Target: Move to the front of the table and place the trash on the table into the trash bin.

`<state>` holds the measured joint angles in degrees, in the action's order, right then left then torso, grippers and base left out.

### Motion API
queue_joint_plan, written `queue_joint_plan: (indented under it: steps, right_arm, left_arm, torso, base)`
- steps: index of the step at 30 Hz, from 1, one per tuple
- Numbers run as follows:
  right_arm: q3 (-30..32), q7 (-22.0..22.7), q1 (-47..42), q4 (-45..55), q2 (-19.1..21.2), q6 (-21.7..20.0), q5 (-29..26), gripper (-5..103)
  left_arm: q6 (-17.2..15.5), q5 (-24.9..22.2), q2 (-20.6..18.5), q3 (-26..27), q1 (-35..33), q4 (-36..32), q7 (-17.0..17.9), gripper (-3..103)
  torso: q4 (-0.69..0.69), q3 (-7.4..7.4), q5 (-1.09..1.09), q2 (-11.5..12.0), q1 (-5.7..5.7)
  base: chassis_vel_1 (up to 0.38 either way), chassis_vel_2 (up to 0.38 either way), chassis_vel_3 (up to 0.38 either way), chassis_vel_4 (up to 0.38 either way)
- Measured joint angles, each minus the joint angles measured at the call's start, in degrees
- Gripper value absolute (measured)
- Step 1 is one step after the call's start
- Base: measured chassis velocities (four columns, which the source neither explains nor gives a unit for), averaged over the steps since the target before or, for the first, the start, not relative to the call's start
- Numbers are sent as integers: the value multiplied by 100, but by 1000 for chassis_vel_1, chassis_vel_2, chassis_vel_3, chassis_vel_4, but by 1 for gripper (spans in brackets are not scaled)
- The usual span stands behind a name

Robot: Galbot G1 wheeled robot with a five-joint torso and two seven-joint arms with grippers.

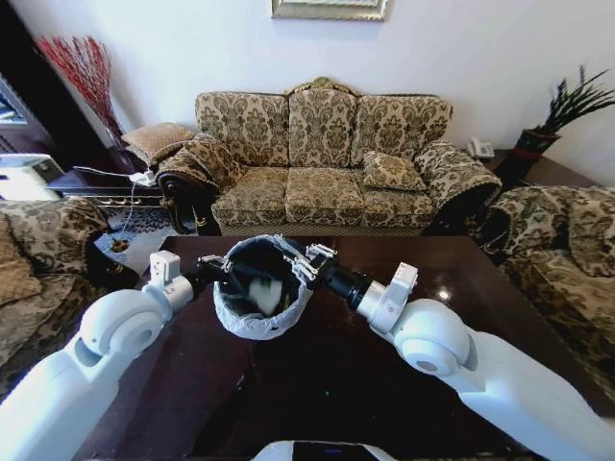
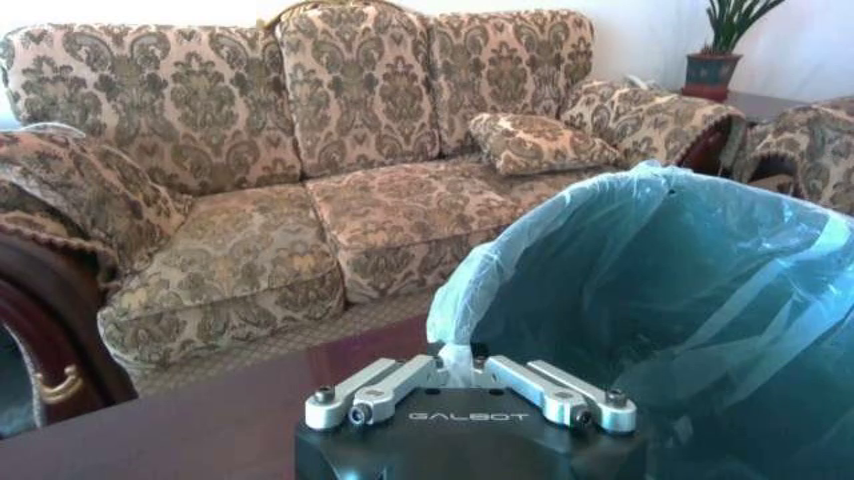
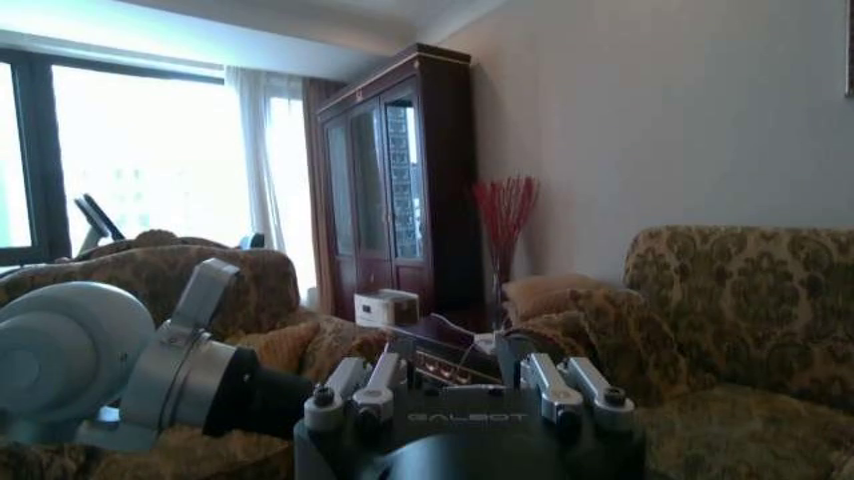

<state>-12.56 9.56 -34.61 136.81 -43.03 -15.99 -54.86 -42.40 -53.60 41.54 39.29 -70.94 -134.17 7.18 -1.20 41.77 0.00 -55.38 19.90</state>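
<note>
The glossy dark brown wooden table (image 1: 327, 375) stretches ahead of the robot, its near half bare. Toward its far edge, left of centre, is the small round black trash bin (image 1: 259, 285) lined with a pale plastic bag folded over its rim; whether it rests on the tabletop or is lifted cannot be told. A crumpled white paper scrap (image 1: 266, 293) lies inside it. The left gripper (image 1: 215, 268) meets the bin's left rim, and in the left wrist view its fingers pinch the bag's edge (image 2: 461, 360). The right gripper (image 1: 307, 264) is over the bin's right rim; its fingers are partly open. Beyond the table's far edge stands a patterned beige damask sofa (image 1: 322, 158).
</note>
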Motion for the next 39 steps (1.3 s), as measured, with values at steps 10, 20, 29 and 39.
queue_joint_plan:
  steps: [10, 20, 29, 39]
  right_arm:
    - [1027, 1498, -840, -436, -131, 224, 834, 74]
    - [2949, 2442, -4122, -1437, -1327, 902, 2609, 99]
    - [3842, 2641, -5315, -2046, -2361, 2026, 2828, 100]
    - [3212, 3486, -5125, -2817, -3353, 2817, 2731, 100]
  left_arm:
    - [126, 315, 311, 271, -235, 84, -218, 2]
    - [311, 575, 442, 358, -312, 213, -378, 2]
    - [399, 598, 481, 362, -288, 328, -387, 2]
    - [623, 511, 457, 365, -312, 375, -522, 2]
  torso:
    - [-1, 0, 0, 0, 0]
    - [3, -1, 2, 0, -1]
    - [0, -1, -1, 0, -2]
    - [2, 0, 1, 0, 0]
  base:
    - [0, 0, 0, 0]
    - [0, 0, 0, 0]
    - [0, 0, 0, 0]
    - [-29, -30, -29, -19]
